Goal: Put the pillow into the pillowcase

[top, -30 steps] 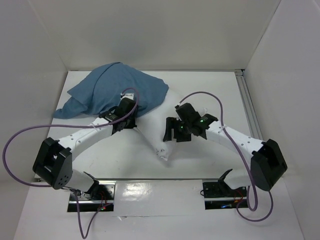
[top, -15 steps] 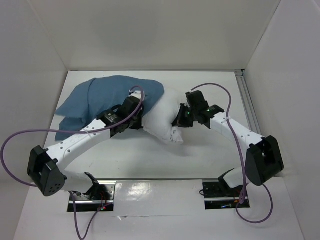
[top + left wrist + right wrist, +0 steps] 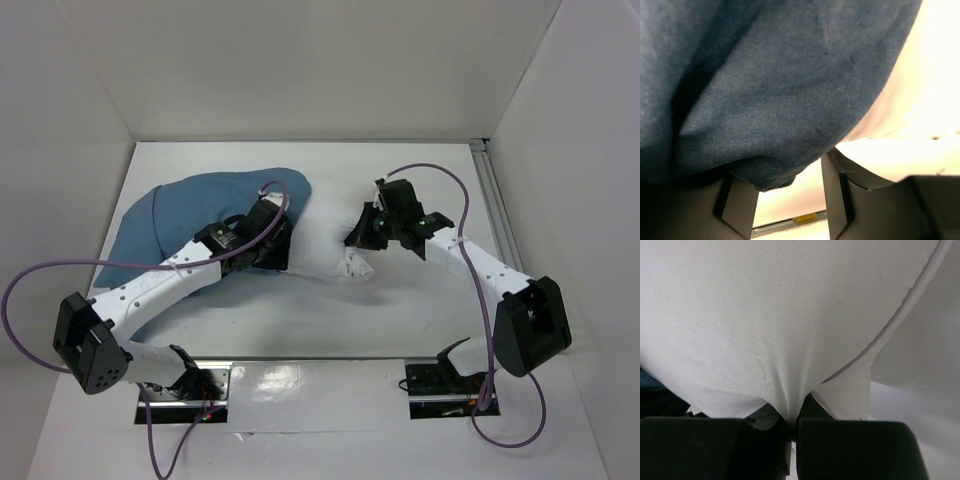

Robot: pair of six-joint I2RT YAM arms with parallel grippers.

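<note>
Between the jaws, the pillowcase (image 3: 765, 100) is matt, woven blue cloth; the pillow (image 3: 765, 325) smooth white fabric.

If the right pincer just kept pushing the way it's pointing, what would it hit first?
The pillow itself: the right pincer is already shut on its white fabric and points left. Beyond that bulk lie the blue pillowcase and the left pincer, though depth is hard to judge.

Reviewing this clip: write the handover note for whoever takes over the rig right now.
Left pincer: closed on the pillowcase's edge, near its opening.
Right pincer: clamped on a fold of the pillow.
Position: the pillow's left part is inside the case; its right end sticks out, mid-table.
Done: insertion started.
Left: push the exposed end in, pull the case over it, release.
</note>
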